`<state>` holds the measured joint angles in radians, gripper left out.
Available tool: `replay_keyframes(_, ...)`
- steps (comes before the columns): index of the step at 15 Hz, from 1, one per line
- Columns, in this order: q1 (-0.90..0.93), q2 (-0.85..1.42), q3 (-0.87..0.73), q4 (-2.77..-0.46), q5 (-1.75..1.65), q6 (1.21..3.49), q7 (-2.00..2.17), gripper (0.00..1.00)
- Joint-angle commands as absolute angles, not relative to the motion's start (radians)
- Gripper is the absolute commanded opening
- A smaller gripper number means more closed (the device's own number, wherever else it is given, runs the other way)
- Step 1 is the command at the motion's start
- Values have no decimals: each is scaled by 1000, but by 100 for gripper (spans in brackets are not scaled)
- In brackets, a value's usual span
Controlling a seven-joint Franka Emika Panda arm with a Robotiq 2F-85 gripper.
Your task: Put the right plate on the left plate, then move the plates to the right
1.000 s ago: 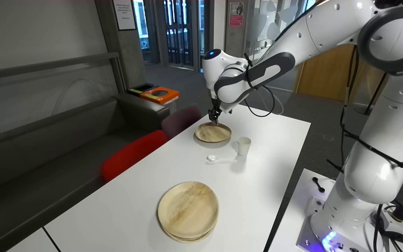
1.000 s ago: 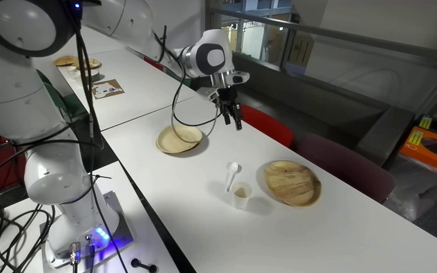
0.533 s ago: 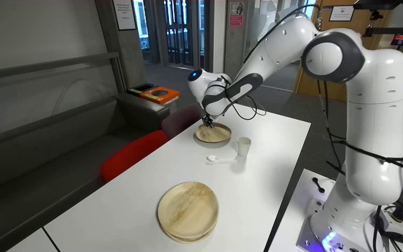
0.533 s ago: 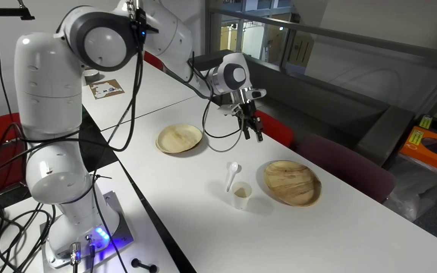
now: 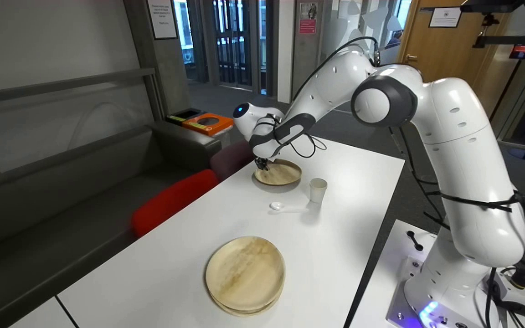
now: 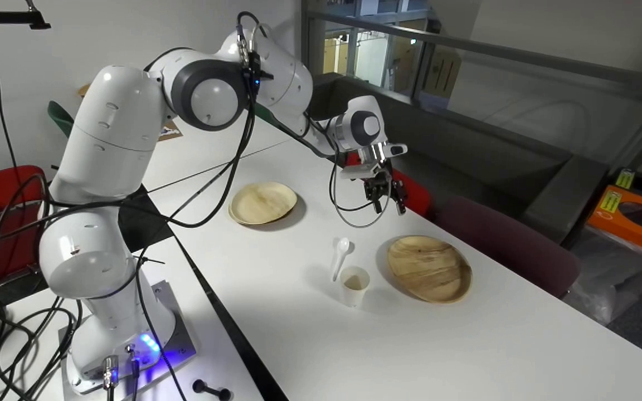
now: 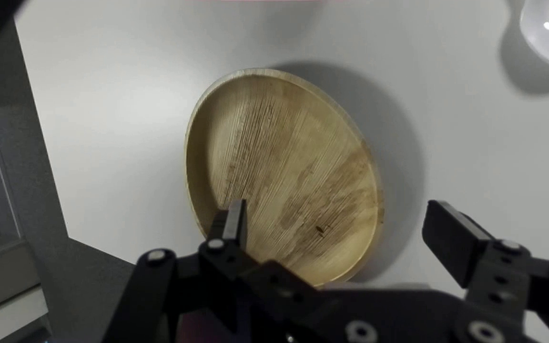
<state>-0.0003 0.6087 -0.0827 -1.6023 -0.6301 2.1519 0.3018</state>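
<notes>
White table (image 6: 455,356) beside a dark sofa (image 6: 482,167): in an exterior view, the plate (image 6: 263,203) lies ten o'clock from the dish (image 6: 429,269); gripper (image 7: 336,207) jaws spread wide.

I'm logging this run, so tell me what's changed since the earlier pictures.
The open claw has come lower, toward the right plate; nothing was grasped or let go. The left plate, right plate, cup and spoon stayed put.
</notes>
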Motion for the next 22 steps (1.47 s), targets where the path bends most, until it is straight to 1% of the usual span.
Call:
replay_keyframes(1, 26, 629, -112, -1582, -601, 2145, 291, 100)
replay_keyframes(9, 39, 654, -122, -1547, -602, 2131, 306, 100)
replay_keyframes(22, 37, 941, -169, -1249, -541, 2013, 207, 100)
